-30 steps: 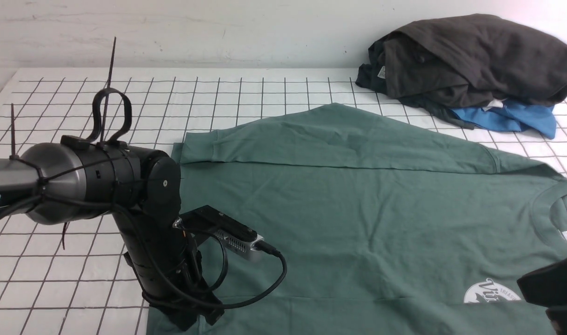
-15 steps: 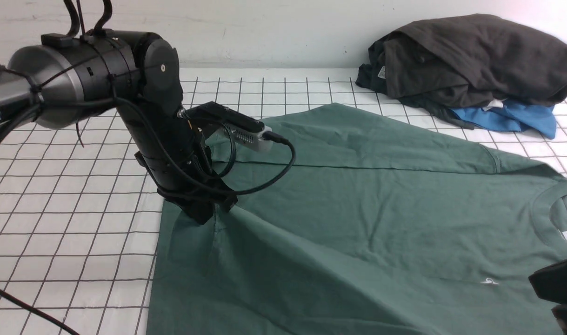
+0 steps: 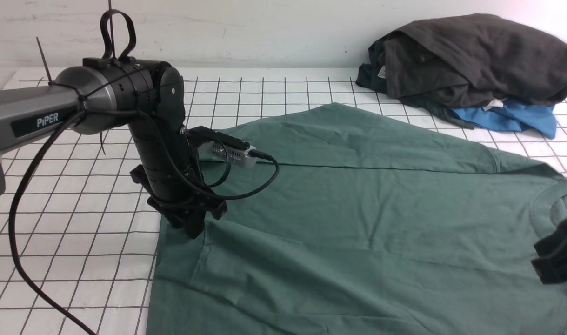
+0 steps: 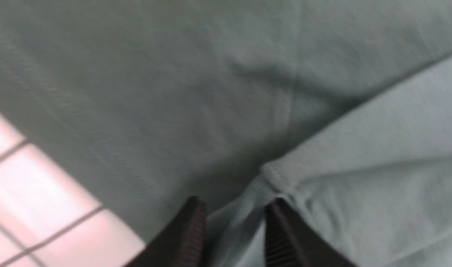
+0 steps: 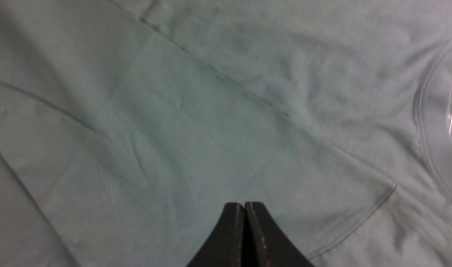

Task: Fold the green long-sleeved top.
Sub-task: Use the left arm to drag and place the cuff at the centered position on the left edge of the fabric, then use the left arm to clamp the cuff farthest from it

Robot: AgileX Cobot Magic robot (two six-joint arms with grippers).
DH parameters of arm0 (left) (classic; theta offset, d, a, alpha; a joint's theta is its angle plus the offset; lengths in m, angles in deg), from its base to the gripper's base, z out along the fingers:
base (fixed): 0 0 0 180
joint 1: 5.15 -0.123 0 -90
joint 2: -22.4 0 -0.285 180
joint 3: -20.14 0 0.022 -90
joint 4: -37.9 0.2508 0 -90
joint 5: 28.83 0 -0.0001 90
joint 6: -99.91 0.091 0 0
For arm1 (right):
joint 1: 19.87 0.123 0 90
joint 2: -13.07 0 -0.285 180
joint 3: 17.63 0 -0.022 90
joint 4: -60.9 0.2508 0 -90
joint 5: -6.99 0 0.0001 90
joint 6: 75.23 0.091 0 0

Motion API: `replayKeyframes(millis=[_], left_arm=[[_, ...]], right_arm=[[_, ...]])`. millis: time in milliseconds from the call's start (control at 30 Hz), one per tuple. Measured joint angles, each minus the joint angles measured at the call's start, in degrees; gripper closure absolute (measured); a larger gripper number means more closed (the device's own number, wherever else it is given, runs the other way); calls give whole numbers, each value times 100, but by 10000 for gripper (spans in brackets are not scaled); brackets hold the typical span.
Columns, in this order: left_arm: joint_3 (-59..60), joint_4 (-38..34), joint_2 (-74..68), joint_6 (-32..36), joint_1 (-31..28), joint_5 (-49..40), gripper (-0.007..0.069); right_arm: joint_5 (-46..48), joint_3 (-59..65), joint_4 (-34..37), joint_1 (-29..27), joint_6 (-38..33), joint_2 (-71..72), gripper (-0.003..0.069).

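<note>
The green long-sleeved top (image 3: 357, 218) lies spread on the surface (image 3: 78, 223), long axis across me: hem end under my left jaws, collar (image 3: 550, 211) near my right jaws. My left jaws stand apart around a folded edge; my right jaws are closed on nothing.

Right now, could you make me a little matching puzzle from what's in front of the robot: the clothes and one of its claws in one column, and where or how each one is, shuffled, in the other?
Things:
1. green long-sleeved top
2. dark grey garment
3. blue garment
4. right gripper

Descriptions:
A. tucked under another garment, only part of it showing
B. fingers pressed together, over green cloth
C. spread out over the gridded table
D. heaped at the far right corner

Pairs: 1-C, 2-D, 3-A, 4-B
</note>
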Motion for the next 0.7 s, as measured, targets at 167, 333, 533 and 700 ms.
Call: replayKeyframes(millis=[167,333,533,700], left_arm=[[-871,21,-86,-200,-275,-12,171],[-1767,-134,-480,-307,-542,279,127],[-2695,-235,-1472,-606,-587,591,132],[-3278,-26,-2142,-1052,-587,624,139]], right_arm=[[-79,-657,-40,0,-3,-715,673],[-150,-1125,-40,0,-71,-1293,673],[-170,-1243,-40,0,-134,-1681,673],[-170,-1243,-40,0,-139,-1767,673]])
